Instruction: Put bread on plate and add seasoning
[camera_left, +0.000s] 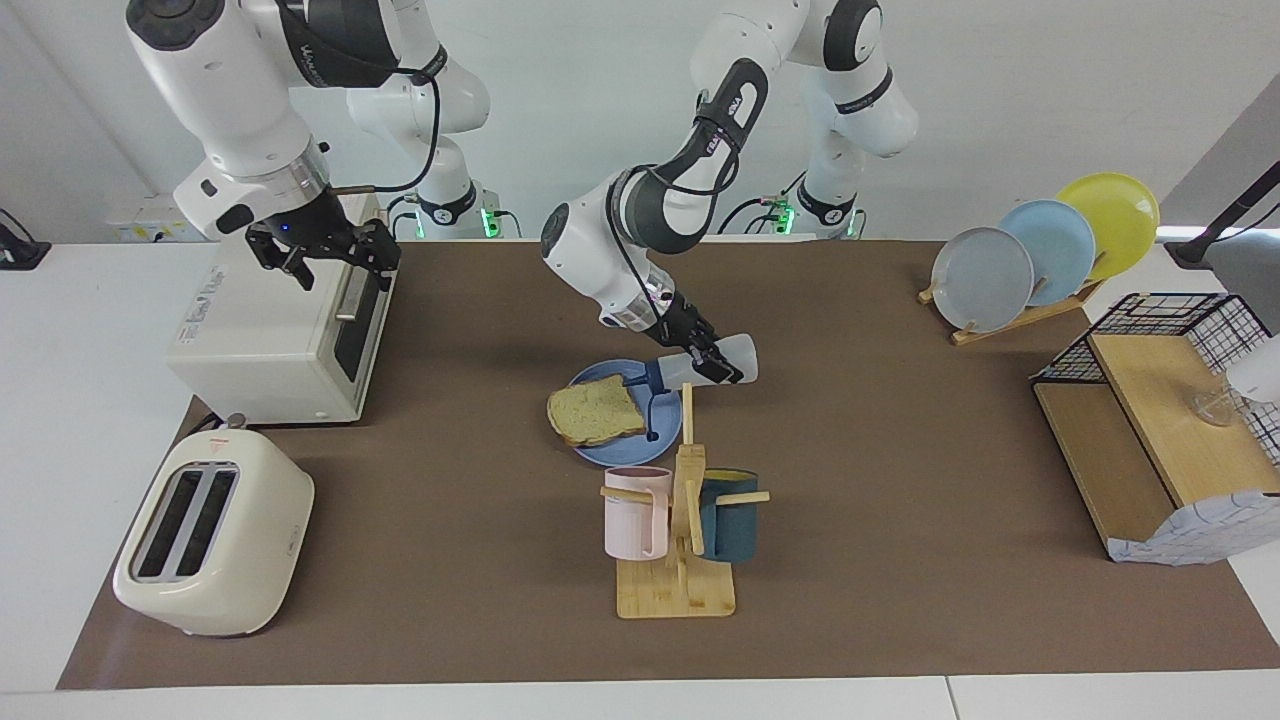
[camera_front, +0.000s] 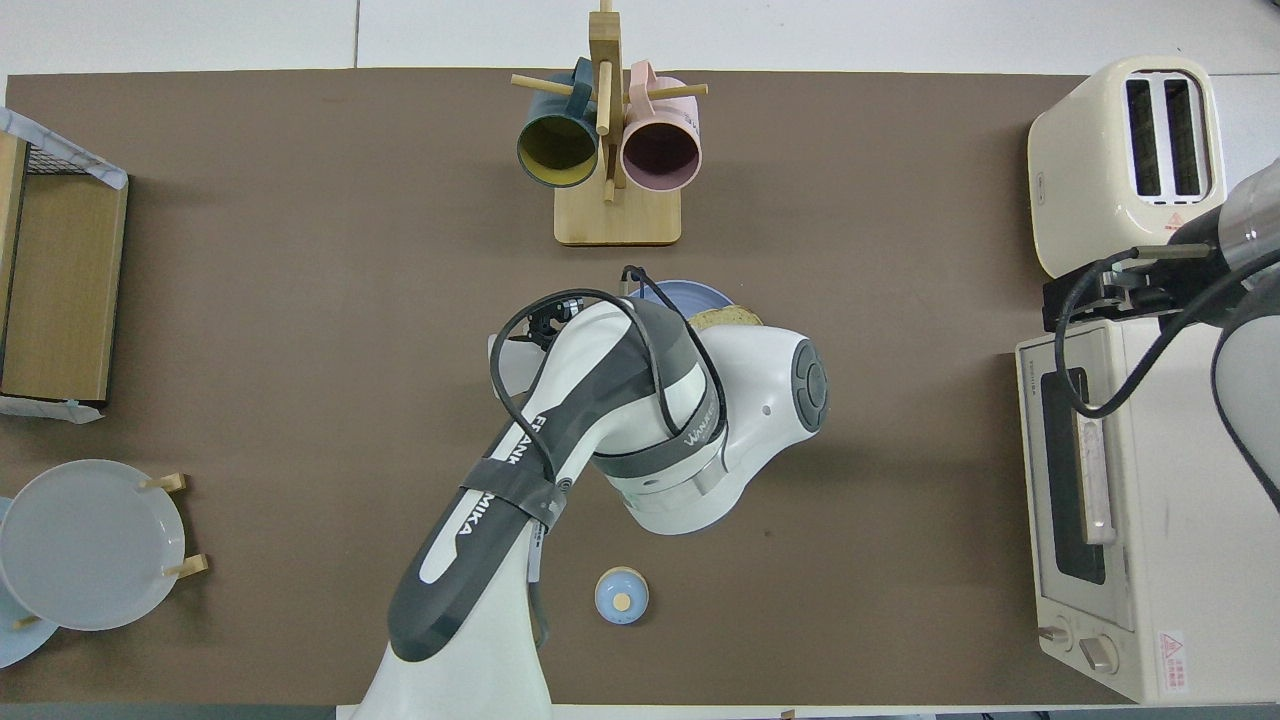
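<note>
The left gripper is clamped tight on the seasoning bottle, holding it up in the air and tipped nearly flat, its dark blue nozzle pointing over the blue plate and its little cap loop dangling down toward the plate's surface. From the facing view the bottle hangs over the rim of the plate on the side toward the left arm's end of the table, with the nozzle close to the edge of the bread. The bread lies flat on the plate, covering the part toward the right arm's end, one corner just over the rim. From overhead the left arm's bulk hides most of this, and only a sliver of plate and a bit of crust show past it. The right gripper waits with its fingers spread wide and nothing between them, hanging over the white toaster oven at the right arm's end of the table. Farther from the robots than the plate, just beside it, stands a wooden mug rack with a pink mug and a dark teal mug. A cream toaster sits farther out than the oven, and a small blue-domed bell sits nearer the robots than the plate.
</note>
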